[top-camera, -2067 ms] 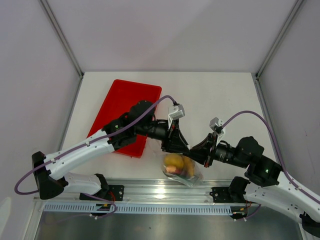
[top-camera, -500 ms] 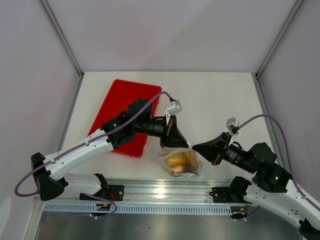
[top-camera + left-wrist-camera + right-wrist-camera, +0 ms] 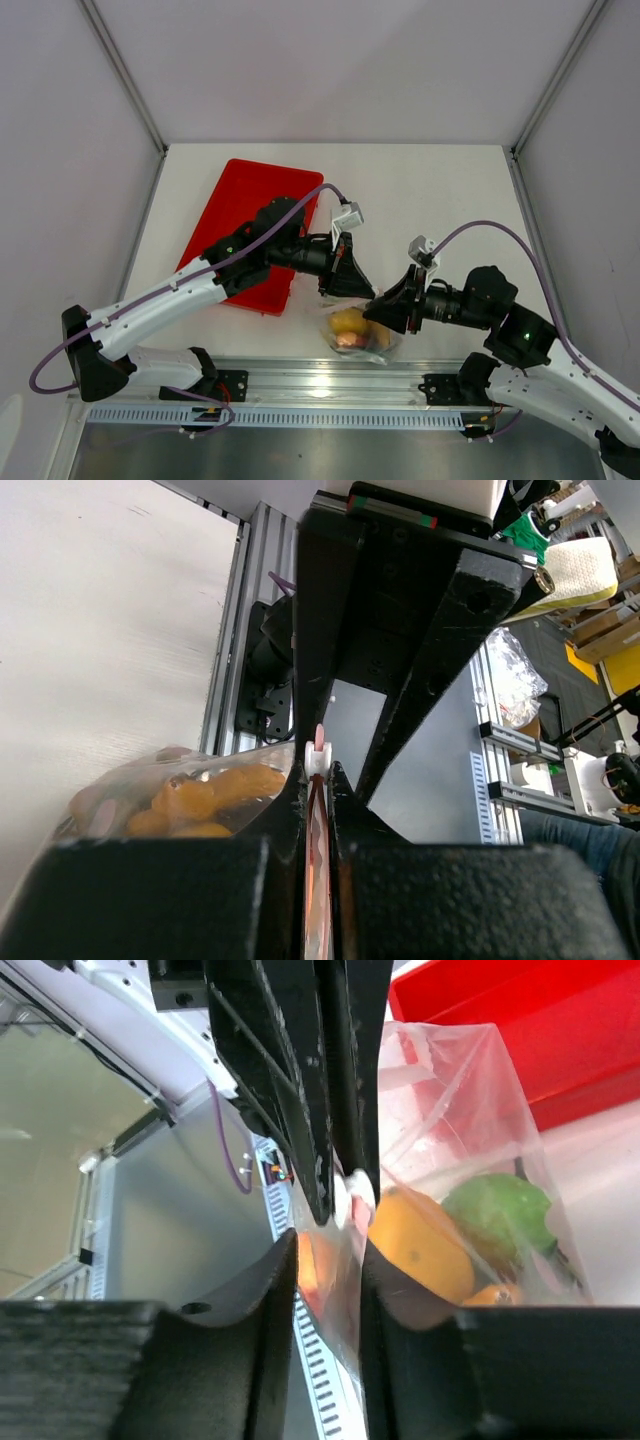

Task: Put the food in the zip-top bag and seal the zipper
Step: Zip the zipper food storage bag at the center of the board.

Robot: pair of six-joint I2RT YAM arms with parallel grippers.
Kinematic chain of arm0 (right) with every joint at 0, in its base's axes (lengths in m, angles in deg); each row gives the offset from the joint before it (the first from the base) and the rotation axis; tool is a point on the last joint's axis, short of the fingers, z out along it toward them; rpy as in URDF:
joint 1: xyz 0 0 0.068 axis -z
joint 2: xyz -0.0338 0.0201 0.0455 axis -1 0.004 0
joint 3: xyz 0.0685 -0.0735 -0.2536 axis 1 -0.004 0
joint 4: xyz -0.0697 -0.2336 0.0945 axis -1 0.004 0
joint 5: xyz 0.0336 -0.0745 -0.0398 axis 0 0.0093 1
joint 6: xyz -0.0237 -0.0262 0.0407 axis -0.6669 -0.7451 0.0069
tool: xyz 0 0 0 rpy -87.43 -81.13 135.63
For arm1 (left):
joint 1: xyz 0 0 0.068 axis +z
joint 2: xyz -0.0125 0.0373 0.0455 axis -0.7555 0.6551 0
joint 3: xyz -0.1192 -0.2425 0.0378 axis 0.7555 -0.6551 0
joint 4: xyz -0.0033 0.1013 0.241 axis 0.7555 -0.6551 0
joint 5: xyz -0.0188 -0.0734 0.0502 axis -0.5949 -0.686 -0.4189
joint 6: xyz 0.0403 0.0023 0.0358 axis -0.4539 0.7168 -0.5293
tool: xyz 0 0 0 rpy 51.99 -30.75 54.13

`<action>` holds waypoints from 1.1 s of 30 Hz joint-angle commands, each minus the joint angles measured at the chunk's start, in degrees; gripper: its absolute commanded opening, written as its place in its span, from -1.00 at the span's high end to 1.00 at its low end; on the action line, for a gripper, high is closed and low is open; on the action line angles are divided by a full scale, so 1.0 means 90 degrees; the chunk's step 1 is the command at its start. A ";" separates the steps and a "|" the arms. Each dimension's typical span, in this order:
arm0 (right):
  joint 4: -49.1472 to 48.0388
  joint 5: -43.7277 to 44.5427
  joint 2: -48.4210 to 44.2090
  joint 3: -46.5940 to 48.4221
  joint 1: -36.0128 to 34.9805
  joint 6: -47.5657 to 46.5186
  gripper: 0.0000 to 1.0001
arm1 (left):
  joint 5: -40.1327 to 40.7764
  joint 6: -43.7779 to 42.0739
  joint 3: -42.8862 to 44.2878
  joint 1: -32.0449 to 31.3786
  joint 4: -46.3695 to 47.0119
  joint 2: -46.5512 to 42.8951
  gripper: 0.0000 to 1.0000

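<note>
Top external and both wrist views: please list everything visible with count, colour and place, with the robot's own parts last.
clear crinkly plastic zip-top bag: one, transparent, at the table's near edge between the two grippers
pinkish-red zipper strip: one, along the bag's mouth, pinched by the left fingers
toy foods: several, yellow, orange and green, inside the bag; exact count unclear through the plastic
red rectangular plastic tray: one, on the left of the table, partly under the left arm
white table: one, beneath everything
left gripper: one, black, shut on the zipper strip
right gripper: one, black, jaws apart with the bag's edge between them
</note>
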 commanded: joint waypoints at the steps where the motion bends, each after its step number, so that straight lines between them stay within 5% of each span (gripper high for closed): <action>1: -0.0543 -0.0522 0.0173 -0.0020 0.0082 -0.0120 0.43 | -0.0182 0.0085 0.0222 0.0040 0.0126 0.0028 0.99; 3: -0.0698 -0.0406 0.0262 -0.0010 0.0121 -0.0062 0.99 | -0.0191 0.0085 0.0223 0.0040 0.0126 0.0028 0.99; 6: -0.0797 -0.0182 0.0438 0.0038 0.0179 0.0133 1.00 | -0.0153 0.0056 0.0203 0.0040 0.0058 0.0067 0.99; 17: -0.0466 0.3178 -0.0519 -0.0059 0.0238 0.0934 1.00 | 0.1175 -0.0530 0.0506 0.0040 -0.1406 0.0448 0.99; 33: -0.0348 0.1951 -0.0802 -0.0079 0.0765 0.0984 1.00 | 0.1557 -0.0657 0.0379 0.0118 -0.1397 0.0253 0.99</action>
